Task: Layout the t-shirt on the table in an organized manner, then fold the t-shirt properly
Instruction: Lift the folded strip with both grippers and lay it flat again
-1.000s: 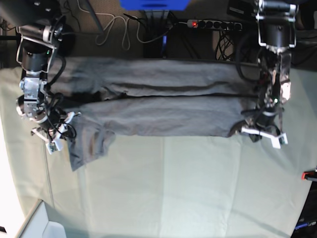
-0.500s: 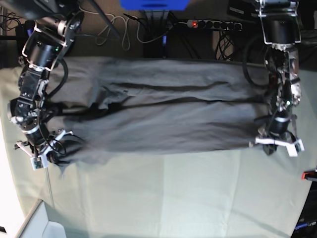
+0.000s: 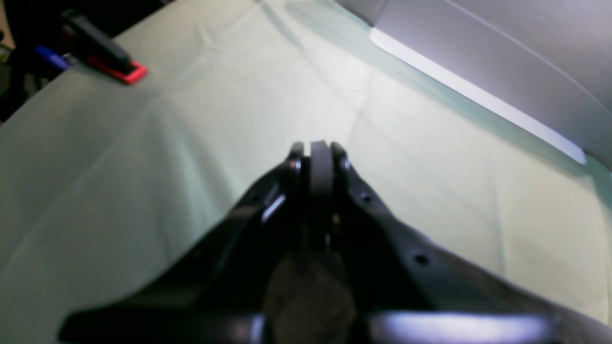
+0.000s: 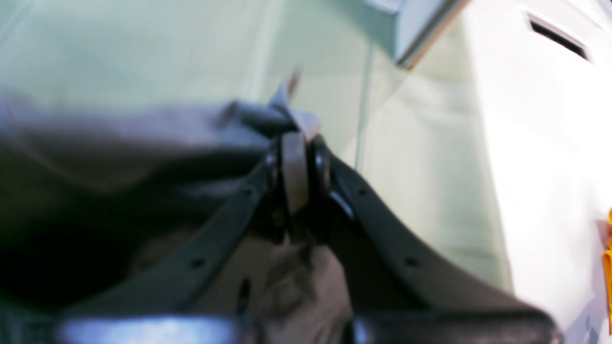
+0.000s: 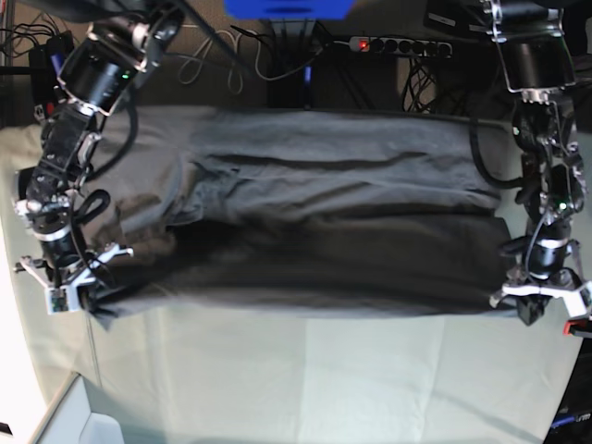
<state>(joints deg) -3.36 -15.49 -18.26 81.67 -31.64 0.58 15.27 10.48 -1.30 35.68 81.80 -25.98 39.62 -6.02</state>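
Both arms reach down from the far edge of the bench [image 5: 370, 388], one at each end of the t-shirt [image 5: 314, 231], wrists bent toward the near side.

The right gripper [image 5: 69, 287], on the base view's left, has its fingers [image 4: 294, 167] pressed together on a bunched grey edge of the shirt; the right wrist view shows cloth pinched at the tips.

The left gripper [image 5: 544, 301], on the base view's right, sits at the shirt's near corner. Its fingers [image 3: 321, 165] are closed with grey fabric between them lower down.

The shirt lies spread across the far half of the green-covered bench, long axis running left to right between the grippers, near edge drawn taut, creases running lengthwise.

A red clamp [image 3: 119, 71] sits at the bench edge.
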